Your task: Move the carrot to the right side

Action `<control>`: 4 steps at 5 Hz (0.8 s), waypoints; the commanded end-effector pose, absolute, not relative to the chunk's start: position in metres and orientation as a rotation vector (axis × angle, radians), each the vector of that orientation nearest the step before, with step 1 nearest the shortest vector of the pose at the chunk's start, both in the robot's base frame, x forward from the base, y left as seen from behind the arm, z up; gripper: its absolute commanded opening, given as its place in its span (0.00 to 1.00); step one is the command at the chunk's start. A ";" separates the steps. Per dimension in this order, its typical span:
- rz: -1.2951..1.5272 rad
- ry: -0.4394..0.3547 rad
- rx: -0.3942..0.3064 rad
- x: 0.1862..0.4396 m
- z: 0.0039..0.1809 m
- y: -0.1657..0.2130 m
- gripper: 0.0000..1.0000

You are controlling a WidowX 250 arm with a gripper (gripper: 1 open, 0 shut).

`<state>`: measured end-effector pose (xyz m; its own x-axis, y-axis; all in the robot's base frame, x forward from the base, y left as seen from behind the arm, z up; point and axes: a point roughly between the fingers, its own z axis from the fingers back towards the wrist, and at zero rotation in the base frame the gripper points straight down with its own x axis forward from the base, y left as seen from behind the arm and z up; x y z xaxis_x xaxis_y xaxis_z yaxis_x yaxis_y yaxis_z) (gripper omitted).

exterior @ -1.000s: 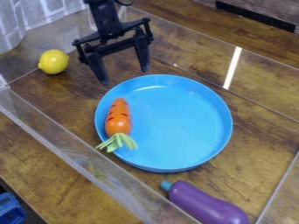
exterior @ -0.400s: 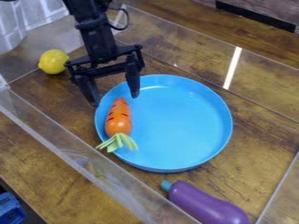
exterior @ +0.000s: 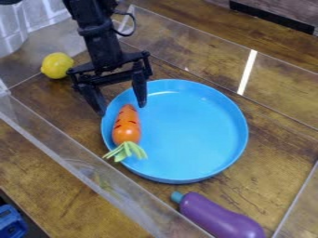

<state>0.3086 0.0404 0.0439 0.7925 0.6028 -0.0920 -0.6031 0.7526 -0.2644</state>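
Note:
The carrot (exterior: 125,127), orange with dark grooves and a light green leafy top, lies on the left part of a blue plate (exterior: 205,139), leaves pointing toward the front. My black gripper (exterior: 115,94) hangs just above and behind the carrot's orange end. Its two fingers stand wide apart, one outside the plate's left rim and one over the plate. The carrot's orange tip is between them, not gripped.
A yellow lemon (exterior: 56,65) sits at the back left. A purple eggplant (exterior: 221,218) lies at the front right. Clear plastic walls (exterior: 74,158) enclose the wooden table (exterior: 273,102) on the left, front and back.
My gripper has come forward and down from behind the plate to just above the carrot, still open. The carrot has not moved.

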 end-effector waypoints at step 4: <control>0.641 -0.057 -0.240 0.326 0.036 0.033 1.00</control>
